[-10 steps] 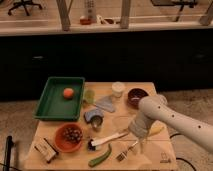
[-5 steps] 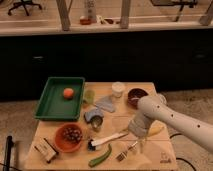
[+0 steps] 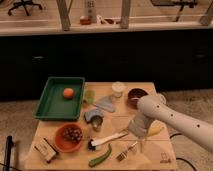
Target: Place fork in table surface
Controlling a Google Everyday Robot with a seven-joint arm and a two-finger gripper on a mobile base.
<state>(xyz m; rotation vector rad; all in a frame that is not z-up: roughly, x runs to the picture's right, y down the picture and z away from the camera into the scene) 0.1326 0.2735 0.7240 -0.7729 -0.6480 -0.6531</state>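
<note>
My tool hangs low over the surface, at the handle end of the fork. I cannot make out how it is set, or whether it touches the fork at all.

The fork lies flat on the surface, slanted, its pronged end toward the near edge and its handle up toward my tool. It sits just right of the green pod and just in front of the white-handled brush, apart from both. The banana lies beyond the fork, partly hidden by my arm.

Handling, as I judge it: light, rigid, thin, and probably smooth, so apt to slip or pivot in a two-point hold. Lying flat, it offers little height to catch. I would take it across the handle near mid-length, closing on its narrow sides, clear of the prongs.

The fork looks already down on the wood; if so, what remains is a straight lift, without dragging it into the pod.

Farther from the fork: orange bowl, green tray, dark red bowl.
</note>
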